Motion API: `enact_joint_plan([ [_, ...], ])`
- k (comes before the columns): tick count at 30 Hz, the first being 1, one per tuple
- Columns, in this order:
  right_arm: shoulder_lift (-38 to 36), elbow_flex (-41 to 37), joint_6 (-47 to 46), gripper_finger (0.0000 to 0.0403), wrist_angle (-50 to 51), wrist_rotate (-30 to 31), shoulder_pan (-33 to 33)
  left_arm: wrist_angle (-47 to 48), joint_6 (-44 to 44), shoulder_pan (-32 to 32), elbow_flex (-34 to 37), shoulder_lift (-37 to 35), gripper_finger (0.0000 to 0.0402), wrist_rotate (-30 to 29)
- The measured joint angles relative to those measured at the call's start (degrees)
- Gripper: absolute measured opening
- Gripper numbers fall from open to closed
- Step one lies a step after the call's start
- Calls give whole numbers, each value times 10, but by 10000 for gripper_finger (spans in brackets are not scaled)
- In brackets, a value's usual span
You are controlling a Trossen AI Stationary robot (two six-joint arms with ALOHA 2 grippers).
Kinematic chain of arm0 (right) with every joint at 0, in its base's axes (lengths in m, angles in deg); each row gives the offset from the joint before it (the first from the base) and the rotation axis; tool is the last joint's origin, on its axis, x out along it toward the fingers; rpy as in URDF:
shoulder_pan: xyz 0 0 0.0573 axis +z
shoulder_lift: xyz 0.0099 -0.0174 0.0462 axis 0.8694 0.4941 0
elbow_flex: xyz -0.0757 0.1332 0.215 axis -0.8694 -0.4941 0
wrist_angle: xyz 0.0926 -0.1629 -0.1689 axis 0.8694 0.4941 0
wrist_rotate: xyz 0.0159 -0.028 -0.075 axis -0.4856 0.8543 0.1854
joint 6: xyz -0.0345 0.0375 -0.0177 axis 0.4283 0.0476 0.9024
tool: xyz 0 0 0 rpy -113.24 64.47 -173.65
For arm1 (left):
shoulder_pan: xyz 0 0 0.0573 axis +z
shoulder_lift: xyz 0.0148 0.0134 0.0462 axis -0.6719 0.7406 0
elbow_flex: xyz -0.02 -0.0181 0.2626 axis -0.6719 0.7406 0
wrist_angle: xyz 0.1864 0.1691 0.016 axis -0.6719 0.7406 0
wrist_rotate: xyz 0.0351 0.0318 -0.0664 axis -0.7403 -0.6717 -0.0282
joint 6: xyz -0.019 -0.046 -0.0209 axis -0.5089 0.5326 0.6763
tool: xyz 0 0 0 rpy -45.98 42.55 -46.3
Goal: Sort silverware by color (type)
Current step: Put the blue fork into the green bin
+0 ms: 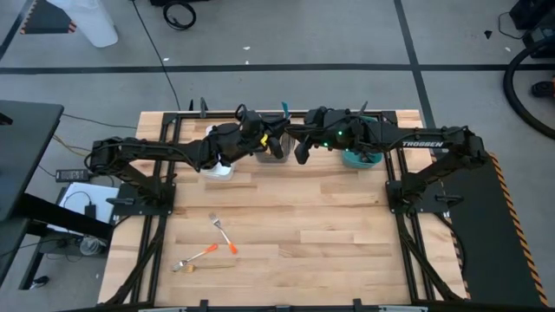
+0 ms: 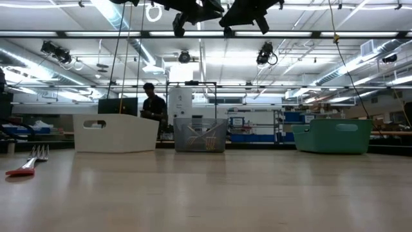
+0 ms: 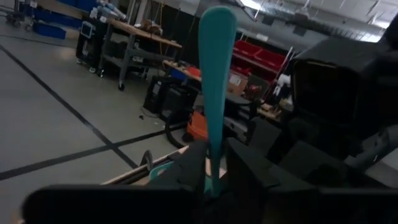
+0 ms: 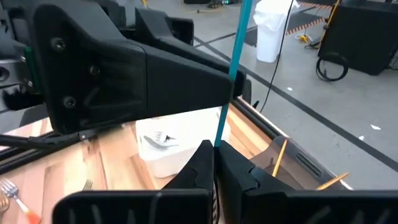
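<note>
Wooden table [image 1: 286, 217] was spanned at the top centre of the high view by both arms, which met above the grey bin [image 1: 271, 149], with the white bin [image 1: 221, 167] and teal bin [image 1: 358, 159] to either side. A handover was judged under way: the right gripper [image 4: 214, 158] was closed on one teal utensil [image 3: 216, 81] and the left gripper was opening to let go of it. A full release and a drop into a bin were called for next. Orange-handled forks [image 1: 221, 238] lay unsorted at lower left.
</note>
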State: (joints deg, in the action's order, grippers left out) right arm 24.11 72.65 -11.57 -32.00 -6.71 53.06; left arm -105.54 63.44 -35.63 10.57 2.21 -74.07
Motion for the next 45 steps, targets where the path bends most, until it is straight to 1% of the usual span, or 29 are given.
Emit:
enact_joint_plan([
  [5, -6, 0, -15, 10, 31, 3, 0, 36, -1, 0, 0, -7, 117, 0],
  [7, -12, 0, -16, 10, 50, 18, 0, 76, -1, 0, 0, -18, 128, -1],
  [11, -28, 0, -26, 9, 94, 41, -10, 157, 1, 0, 0, -29, 134, -6],
  [15, -34, 0, -45, 10, 164, 53, -31, 204, 1, -1, 0, -29, 134, -6],
  [20, -29, 0, -42, 13, 254, 63, -60, 246, 1, -1, 0, -29, 135, -7],
  [26, -29, -24, -21, 14, 304, 62, -105, 254, 2, -1, 0, -29, 135, -3],
  [29, -30, -50, -11, 14, 310, 56, -131, 254, 2, -1, 0, -29, 135, -2],
  [35, -30, -108, 5, 15, 309, 15, -181, 249, 14, -1, -1, -42, 135, 1],
  [39, -35, -146, 5, 15, 308, 5, -212, 254, 13, -1, -1, -57, 135, 15],
  [45, -38, -204, 1, 16, 311, -2, -256, 255, 3, -1, -1, -75, 135, 15],
])
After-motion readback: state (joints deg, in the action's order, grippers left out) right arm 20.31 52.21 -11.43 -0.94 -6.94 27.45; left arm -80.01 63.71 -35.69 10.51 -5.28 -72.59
